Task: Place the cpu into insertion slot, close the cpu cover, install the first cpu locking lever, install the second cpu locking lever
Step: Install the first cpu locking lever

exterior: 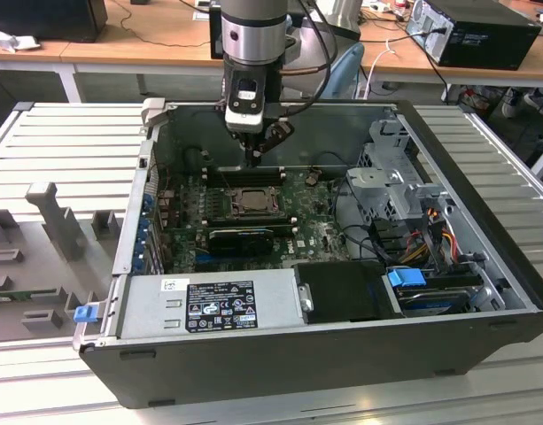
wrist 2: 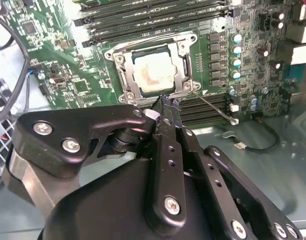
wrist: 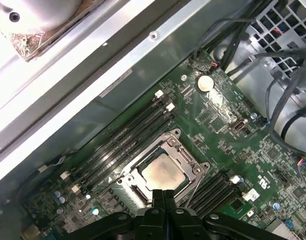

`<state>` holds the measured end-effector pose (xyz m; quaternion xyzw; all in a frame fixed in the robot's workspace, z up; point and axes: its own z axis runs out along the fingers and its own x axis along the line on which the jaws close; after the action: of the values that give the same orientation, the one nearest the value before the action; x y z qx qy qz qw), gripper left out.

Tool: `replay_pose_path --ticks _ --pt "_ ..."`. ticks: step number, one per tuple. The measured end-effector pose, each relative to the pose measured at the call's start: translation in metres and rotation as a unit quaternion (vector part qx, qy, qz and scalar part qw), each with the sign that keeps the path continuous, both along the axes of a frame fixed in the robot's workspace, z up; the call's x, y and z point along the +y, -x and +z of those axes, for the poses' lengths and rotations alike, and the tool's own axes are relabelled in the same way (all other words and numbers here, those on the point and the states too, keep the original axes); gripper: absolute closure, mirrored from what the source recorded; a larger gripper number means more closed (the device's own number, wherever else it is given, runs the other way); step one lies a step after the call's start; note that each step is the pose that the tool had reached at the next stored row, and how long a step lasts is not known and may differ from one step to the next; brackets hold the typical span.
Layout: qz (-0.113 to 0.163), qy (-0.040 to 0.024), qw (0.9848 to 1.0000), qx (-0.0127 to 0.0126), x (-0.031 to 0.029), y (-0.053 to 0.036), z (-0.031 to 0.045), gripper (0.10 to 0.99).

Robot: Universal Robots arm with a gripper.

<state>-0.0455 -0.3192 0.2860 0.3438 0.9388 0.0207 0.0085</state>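
Now, pincer (wrist: 164, 192) pressed together near cpu (wrist: 161, 174) seated under cpu cover (wrist: 183, 156), memory slots (wrist: 128, 135) flanking, thin lever (wrist 2: 215, 109) sticking out.

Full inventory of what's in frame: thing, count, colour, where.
Flat square silver-grey cpu: one, silver-grey, seated in the insertion slot.
Thin square metal cpu cover: one, silvery, down around the cpu.
Thin metal locking lever: one, silvery, angling out from the cover's corner.
Long narrow memory slots: two banks, black, flanking the insertion slot.
Green circuit board: one, green, inside the case.
Open computer case: one, dark grey, on ribbed metal table.
Boxy power supply: one, silver, inside the case.
Black pincer: one, black, shut, tip beside the cover.
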Motion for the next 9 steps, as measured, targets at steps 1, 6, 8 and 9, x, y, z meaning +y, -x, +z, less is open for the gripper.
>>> replay_pose_path --ticks 1,6,8,9 --pt "0.007 0.0 1.0 0.0 0.0 0.0 0.0 0.98" --pt "0.087 0.0 0.9962 0.0 0.0 0.0 0.0 0.98" --pt "0.111 0.0 0.9939 0.0 0.0 0.0 0.0 0.98" --pt "0.129 0.0 0.9917 0.0 0.0 0.0 0.0 0.98"
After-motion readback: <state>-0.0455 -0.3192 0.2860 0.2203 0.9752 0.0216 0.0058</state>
